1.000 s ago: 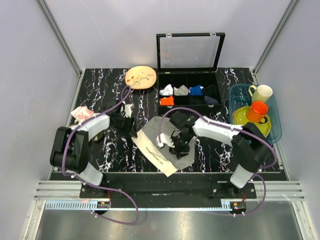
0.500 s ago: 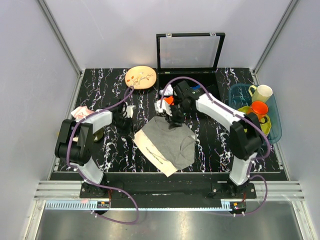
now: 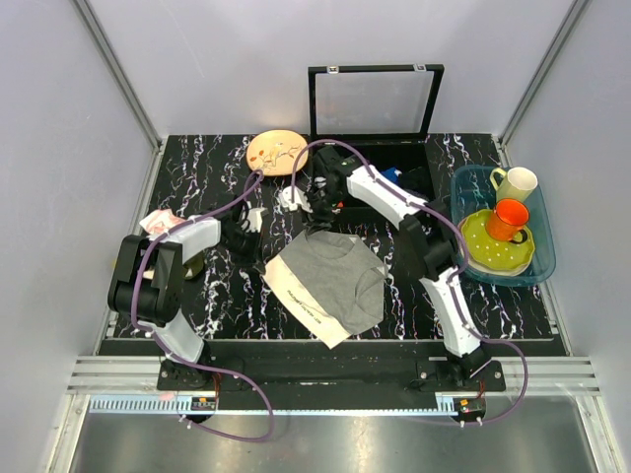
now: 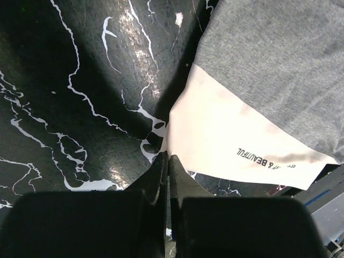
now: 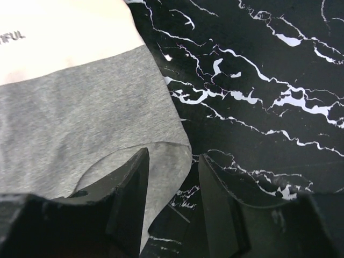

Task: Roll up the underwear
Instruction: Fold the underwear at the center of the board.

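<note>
The underwear (image 3: 330, 281) lies flat and unrolled on the desk (image 3: 197, 177). The left gripper (image 4: 165, 161) is clenched shut, with the waistband (image 4: 226, 134) corner pinched between its tips. The right gripper (image 5: 173, 158) is released, spread over the grey hem. Rolling seems not yet begun; the next move calls for pinching another edge and turning it over.

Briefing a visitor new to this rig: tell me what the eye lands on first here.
The grey underwear with its cream printed waistband lies spread flat, pale against the black marbled table. The right pincer hangs open over its far grey edge; the left pincer, shut, pinches the waistband's corner. At the right, a blue tub holds a bright orange cup.
</note>
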Robot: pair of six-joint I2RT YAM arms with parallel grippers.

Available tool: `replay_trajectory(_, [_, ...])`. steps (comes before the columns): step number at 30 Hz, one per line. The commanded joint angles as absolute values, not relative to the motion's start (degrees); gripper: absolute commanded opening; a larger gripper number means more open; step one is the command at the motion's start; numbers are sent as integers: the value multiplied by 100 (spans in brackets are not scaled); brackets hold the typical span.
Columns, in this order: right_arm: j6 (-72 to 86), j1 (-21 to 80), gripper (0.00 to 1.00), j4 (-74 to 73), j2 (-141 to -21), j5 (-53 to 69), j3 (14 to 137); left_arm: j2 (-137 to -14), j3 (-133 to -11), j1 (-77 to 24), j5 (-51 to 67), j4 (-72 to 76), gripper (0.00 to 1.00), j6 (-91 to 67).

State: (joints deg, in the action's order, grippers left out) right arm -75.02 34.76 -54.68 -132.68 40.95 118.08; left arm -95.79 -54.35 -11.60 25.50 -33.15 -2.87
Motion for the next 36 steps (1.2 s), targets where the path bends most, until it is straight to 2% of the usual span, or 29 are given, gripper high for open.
replay_trajectory(1, [-8033, 3647, 51, -5906, -13702, 3920, 12471, -9475, -5607, -1107, 2742, -3305, 0, -299])
replay_trajectory(11, [-8042, 3744, 52, -6344, -14676, 3630, 13613, -9457, -5634, -1090, 2777, -3313, 0, -299])
replay_trajectory(18, [-8174, 3788, 47, -6627, -14906, 3481, 13755, -9475, -5634, -1072, 2760, -3331, 0, -308])
replay_trajectory(19, [-8200, 3805, 46, -6740, -14924, 3472, 13807, -9483, -5642, -1072, 2742, -3331, 0, -308])
replay_trajectory(23, [-8235, 3814, 24, -7145, -15029, 3524, 14132, -9448, -5643, -1055, 2716, -3340, 0, -308])
replay_trajectory(24, [-8244, 3814, 15, -7206, -15021, 3533, 14229, -9440, -5651, -1046, 2716, -3340, 0, -308])
replay_trajectory(27, [-8227, 3814, 5, -7312, -14924, 3560, 14256, -9422, -5660, -1011, 2742, -3340, 0, -308])
replay_trajectory(30, [-8218, 3814, 0, -7391, -14819, 3586, 14256, -9378, -5651, -993, 2768, -3314, 0, -299])
replay_trajectory(36, [-8034, 3806, 0, -7374, -14520, 3647, 14186, -9211, -5643, -993, 2856, -3261, 0, -290])
